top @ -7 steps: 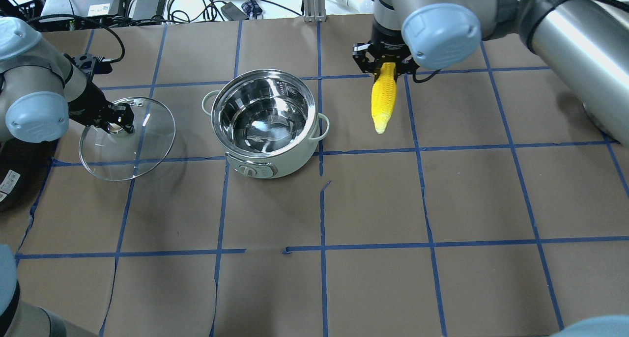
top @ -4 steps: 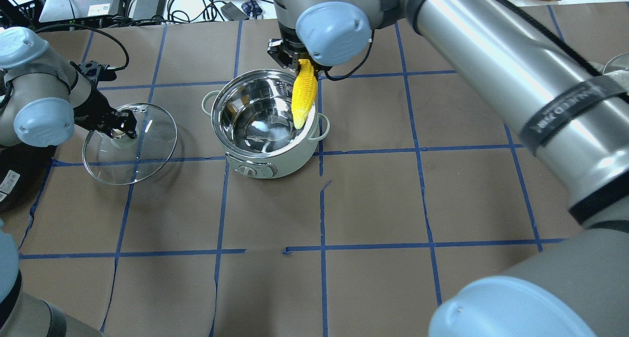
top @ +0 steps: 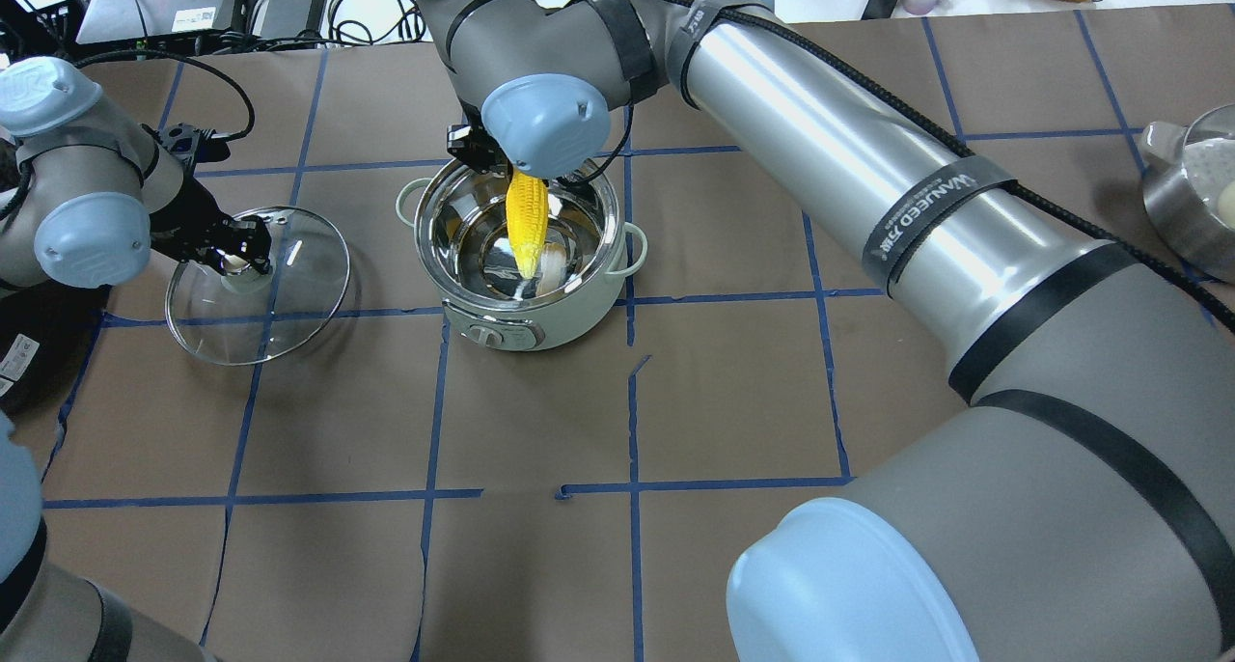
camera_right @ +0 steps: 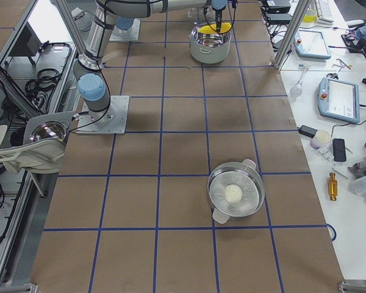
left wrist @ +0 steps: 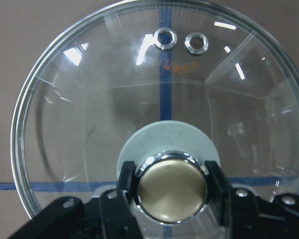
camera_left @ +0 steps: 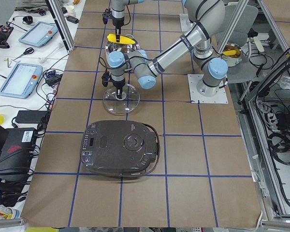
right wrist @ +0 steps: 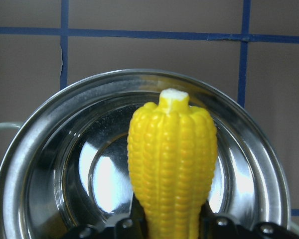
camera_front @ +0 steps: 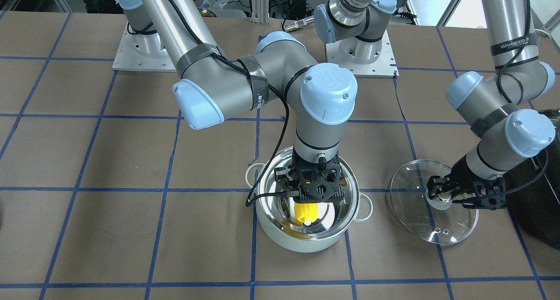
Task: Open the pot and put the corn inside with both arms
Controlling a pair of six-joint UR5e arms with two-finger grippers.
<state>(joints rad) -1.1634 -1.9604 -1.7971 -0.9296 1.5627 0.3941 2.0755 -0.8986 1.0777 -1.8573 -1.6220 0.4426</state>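
The mint-green pot stands open at mid-table and also shows in the front-facing view. My right gripper is shut on the thin end of the yellow corn. It holds the corn stalk-end down over the pot's steel inside, as the front-facing view and the right wrist view show. My left gripper is shut on the brass knob of the glass lid. It holds the lid just left of the pot, close to the table.
A black appliance lies at the table's left end, close behind the left arm. A steel bowl with a white ball stands at the far right. Cables and devices lie along the table's far edge.
My right arm has swung left with the corn, from right of the pot to over its middle, and the stalk end now hangs inside the rim. The left gripper and lid barely shifted.
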